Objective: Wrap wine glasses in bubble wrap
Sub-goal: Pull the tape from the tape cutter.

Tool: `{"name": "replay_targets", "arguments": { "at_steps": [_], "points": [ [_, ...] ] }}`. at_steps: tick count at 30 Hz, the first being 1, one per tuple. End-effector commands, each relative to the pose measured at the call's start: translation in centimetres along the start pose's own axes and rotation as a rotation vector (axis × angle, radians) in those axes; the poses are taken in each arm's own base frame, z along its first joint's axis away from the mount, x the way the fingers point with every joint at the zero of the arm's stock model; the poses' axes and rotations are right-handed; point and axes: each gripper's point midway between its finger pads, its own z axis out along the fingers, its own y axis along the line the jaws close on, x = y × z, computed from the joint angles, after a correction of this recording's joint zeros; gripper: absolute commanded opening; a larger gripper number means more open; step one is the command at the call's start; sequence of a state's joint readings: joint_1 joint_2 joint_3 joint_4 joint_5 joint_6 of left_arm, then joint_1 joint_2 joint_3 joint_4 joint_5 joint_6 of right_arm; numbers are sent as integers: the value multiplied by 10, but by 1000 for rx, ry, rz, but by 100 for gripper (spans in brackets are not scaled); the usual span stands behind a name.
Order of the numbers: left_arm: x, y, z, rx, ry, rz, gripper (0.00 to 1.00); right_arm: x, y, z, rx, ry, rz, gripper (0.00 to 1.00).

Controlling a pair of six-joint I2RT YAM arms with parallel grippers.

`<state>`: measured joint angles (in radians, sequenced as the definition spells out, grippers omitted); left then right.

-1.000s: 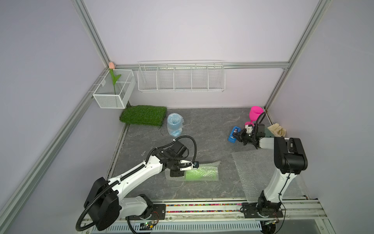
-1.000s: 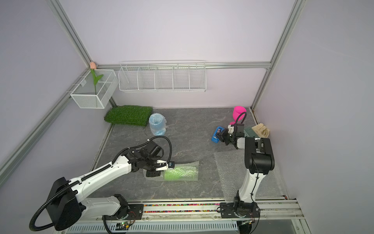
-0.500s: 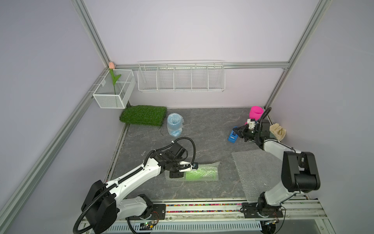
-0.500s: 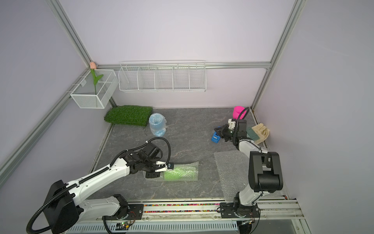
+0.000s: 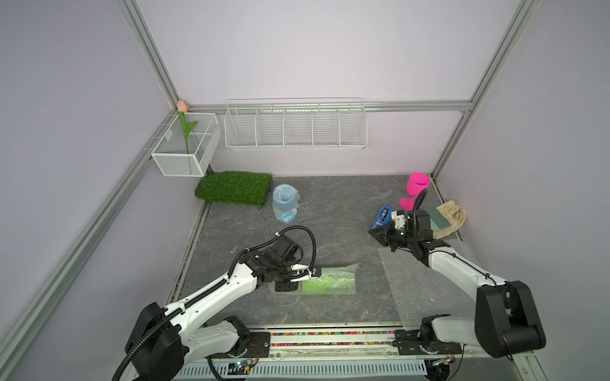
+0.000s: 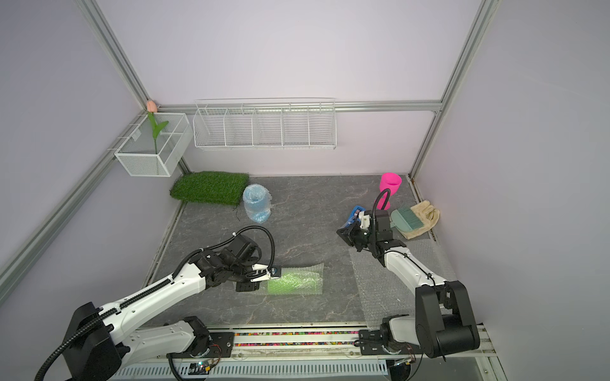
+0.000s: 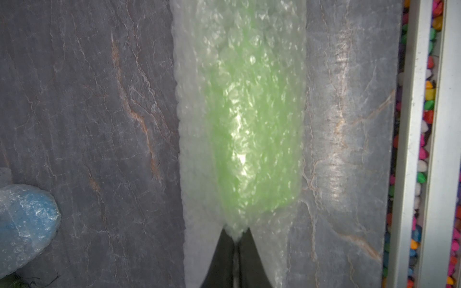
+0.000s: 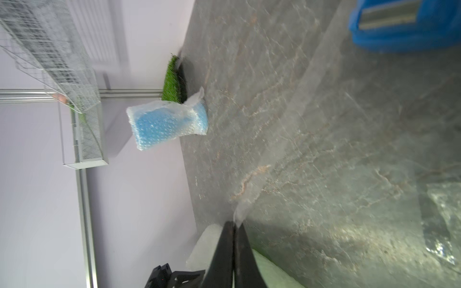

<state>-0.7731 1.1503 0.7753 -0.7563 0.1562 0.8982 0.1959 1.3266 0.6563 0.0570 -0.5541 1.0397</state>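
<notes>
- Since a second ago, your right arm has lifted over the flat sheet (image 5: pixel 416 283), and the right tool (image 5: pixel 374 233) has drawn back a little from the tape dispenser (image 5: pixel 382 216).
- Your left arm has hardly shifted.
- Your right tool (image 8: pixel 233 224) is clenched on the end of a clear strip (image 8: pixel 287 129). The strip stretches from its tips toward the blue dispenser.
- In both top views, that tool hangs just beside the dispenser, over the far corner of the flat sheet.
- Your left tool (image 7: pixel 235 237) is clenched on the bubble wrap (image 7: pixel 194 124), pinching it at one end of the green goblet (image 7: pixel 249 124).
- The green goblet (image 5: pixel 330 283) lies on its side inside that wrap, near the front middle of the surface (image 5: pixel 330 211).
- The blue goblet (image 5: pixel 284 204) stands wrapped at the back, just beside the grass mat (image 5: pixel 234 188).
- The pink goblet (image 5: pixel 416 186) stands bare and upright in the far right corner, near the dispenser.
- A glove (image 5: pixel 454 216) with a small brush (image 5: pixel 435 219) on it lies by the right wall, behind your right tool.
</notes>
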Motion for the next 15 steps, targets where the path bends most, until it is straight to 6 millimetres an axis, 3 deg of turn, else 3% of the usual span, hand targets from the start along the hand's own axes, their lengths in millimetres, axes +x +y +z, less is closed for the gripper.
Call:
{"name": "replay_targets", "arguments": {
  "at_steps": [1, 9, 12, 15],
  "points": [
    [-3, -1, 0, 8, -18, 8, 8, 19, -18, 9, 40, 31, 31, 7],
    [-3, -1, 1, 12, -9, 5, 8, 51, -67, 49, 97, 115, 55, 8],
    [-2, 0, 0, 6, -7, 8, 8, 67, -74, 57, 104, 135, 68, 13],
    [-2, 1, 0, 0, -8, 9, 8, 80, -73, 56, 122, 140, 62, 25]
  ]
}}
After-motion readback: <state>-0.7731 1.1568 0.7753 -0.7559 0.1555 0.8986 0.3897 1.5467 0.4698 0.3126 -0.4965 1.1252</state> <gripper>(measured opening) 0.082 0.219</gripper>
